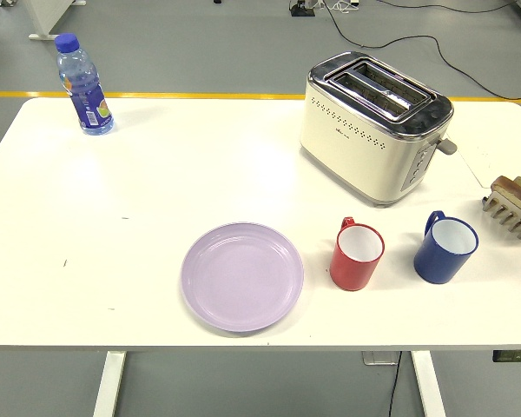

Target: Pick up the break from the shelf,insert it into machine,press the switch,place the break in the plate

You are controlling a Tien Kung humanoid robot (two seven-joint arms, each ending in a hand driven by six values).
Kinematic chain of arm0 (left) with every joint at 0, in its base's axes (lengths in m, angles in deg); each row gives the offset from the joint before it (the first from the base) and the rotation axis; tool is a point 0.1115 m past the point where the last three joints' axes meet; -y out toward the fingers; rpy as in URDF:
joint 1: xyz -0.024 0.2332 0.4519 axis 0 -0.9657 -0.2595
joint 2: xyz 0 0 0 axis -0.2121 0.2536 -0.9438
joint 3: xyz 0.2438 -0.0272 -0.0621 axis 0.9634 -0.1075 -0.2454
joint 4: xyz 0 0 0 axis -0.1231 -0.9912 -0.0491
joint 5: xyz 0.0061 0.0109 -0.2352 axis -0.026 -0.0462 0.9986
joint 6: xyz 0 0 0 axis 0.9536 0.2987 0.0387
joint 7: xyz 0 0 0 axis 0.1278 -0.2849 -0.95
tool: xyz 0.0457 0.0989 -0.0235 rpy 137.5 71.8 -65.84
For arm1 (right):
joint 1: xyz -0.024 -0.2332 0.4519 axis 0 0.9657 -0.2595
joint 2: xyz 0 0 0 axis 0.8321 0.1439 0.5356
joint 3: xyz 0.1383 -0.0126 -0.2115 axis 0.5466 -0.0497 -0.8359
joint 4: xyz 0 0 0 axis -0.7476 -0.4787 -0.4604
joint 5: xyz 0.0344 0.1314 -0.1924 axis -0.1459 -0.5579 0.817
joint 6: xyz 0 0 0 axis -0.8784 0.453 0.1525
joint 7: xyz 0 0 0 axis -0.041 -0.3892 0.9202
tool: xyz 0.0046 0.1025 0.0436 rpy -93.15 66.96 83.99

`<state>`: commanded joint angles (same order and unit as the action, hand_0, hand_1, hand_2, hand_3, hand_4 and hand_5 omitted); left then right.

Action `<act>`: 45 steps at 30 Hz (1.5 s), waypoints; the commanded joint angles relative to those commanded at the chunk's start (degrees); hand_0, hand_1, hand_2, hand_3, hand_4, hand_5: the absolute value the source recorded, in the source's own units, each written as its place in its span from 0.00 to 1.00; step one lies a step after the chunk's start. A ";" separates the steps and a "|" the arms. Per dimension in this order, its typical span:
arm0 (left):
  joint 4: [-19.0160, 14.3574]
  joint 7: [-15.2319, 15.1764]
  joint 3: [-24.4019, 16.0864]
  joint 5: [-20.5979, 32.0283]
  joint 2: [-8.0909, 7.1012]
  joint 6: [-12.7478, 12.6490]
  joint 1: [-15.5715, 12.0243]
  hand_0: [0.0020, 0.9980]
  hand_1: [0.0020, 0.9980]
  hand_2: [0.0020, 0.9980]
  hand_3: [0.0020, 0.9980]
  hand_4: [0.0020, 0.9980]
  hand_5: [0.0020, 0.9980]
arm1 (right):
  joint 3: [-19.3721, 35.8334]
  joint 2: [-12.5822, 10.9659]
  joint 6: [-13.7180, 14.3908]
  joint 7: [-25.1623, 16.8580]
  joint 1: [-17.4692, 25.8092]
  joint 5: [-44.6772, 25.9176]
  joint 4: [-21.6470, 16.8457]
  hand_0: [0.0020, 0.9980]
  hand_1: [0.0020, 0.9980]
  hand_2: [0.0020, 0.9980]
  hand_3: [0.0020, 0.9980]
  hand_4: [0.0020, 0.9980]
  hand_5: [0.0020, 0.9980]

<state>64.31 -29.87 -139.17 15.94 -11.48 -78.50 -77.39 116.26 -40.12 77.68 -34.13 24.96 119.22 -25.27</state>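
Observation:
A cream and chrome toaster (375, 130) stands at the back right of the white table, its two slots facing up and its lever (448, 146) on the right end. A wooden rack (512, 207) lies at the right edge, partly cut off by the picture; I cannot tell whether bread sits in it. A lilac plate (242, 276) lies empty near the front middle. Neither robot hand is in view.
A red mug (357, 254) and a blue mug (445, 248) stand in front of the toaster, right of the plate. A blue-capped water bottle (84, 85) stands at the back left. A black cable runs on the floor behind the table.

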 joint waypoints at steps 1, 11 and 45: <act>0.00 0.00 0.01 0.03 0.00 0.00 0.00 0.70 0.74 0.74 0.60 0.37 0.86 | -0.03 0.00 -0.01 0.03 -0.01 1.12 -0.07 0.86 0.82 0.87 0.87 0.80 0.15; 0.00 -0.01 0.36 0.47 -0.03 0.00 0.29 0.70 0.74 0.74 0.60 0.37 0.86 | -1.75 -0.16 -3.36 0.27 -0.54 25.32 -2.55 0.93 0.87 0.93 0.95 0.89 0.23; 0.00 -0.43 1.20 2.54 -0.18 -0.33 0.61 0.70 0.74 0.74 0.60 0.37 0.86 | -13.53 -0.22 -4.26 7.65 -6.73 45.73 -0.92 0.94 0.90 0.95 0.97 0.93 0.28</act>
<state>64.31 -30.30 -137.97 18.48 -11.66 -78.82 -76.78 102.73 -40.33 73.43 -26.49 18.24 164.95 -26.19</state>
